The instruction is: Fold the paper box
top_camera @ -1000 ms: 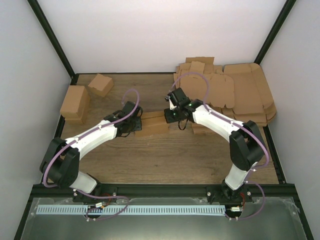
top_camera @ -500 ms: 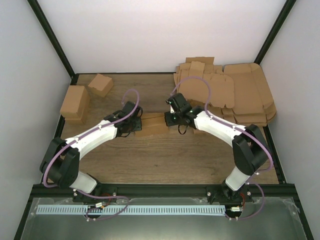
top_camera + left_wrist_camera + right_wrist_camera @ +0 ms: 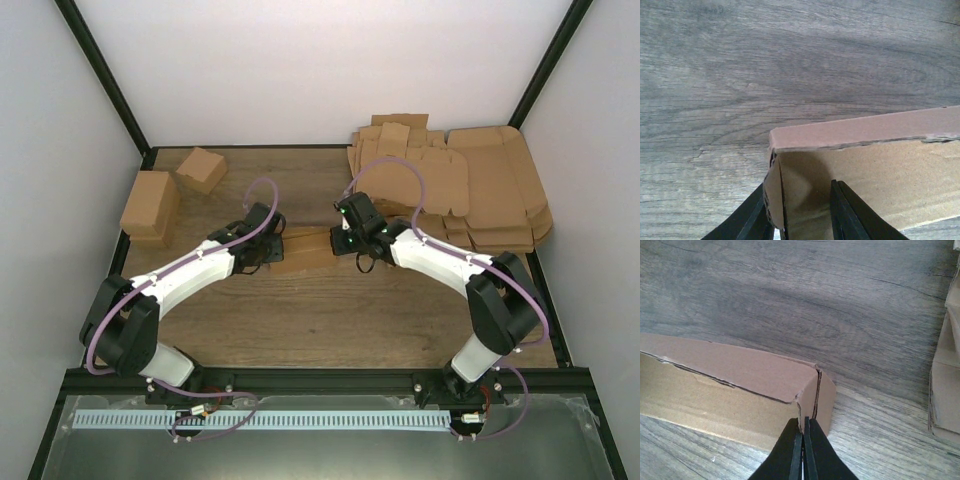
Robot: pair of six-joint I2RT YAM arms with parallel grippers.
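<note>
So the paper box point(image 3: 305, 250) sits lengthwise left-right on the desk point(image 3: 330, 310), left pincer point(image 3: 799, 200) part-open straddling its left end wall, right pincer point(image 3: 803, 426) closed against its right end.

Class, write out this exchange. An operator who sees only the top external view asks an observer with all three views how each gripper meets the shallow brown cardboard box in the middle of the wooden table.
Operator: From above I cannot make out either end of the shallow brown cardboard box. What is happening at its left end?
Observer: The left gripper stands open, astride the box's end corner. I cannot tell whether it pinches the wall.
Operator: And at the right end?
Observer: The right gripper is shut, its tips together at that end's corner, where a dark slit runs along the fold.
</note>
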